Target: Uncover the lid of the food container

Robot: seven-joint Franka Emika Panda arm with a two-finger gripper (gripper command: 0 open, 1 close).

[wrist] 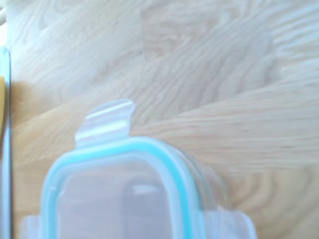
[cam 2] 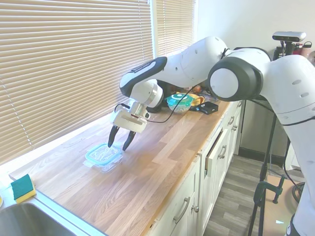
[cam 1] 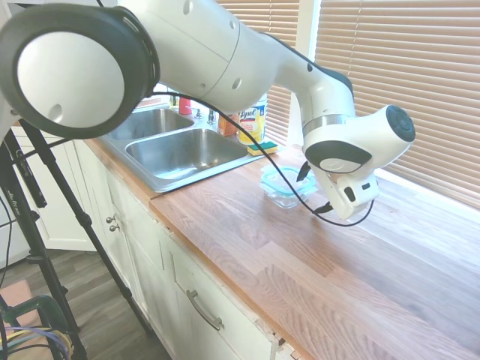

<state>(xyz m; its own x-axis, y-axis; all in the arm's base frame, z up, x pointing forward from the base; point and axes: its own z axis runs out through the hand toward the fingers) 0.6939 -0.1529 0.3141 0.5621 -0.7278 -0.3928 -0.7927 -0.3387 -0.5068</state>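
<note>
Centrally, a clear plastic lid with a teal rim sits on the shallow glass food container, on a wood-plank countertop below window blinds. Just above it, the gripper hangs with dark fingers spread wide, empty.

Lids: two
Food containers: two
Sponges: one
Lysol canisters: one
Sink basins: two

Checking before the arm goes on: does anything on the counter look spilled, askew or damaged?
Nothing stands out. The lid sits flat on the food container, the counter looks dry, and the open gripper hovers at the lid's edge.
</note>
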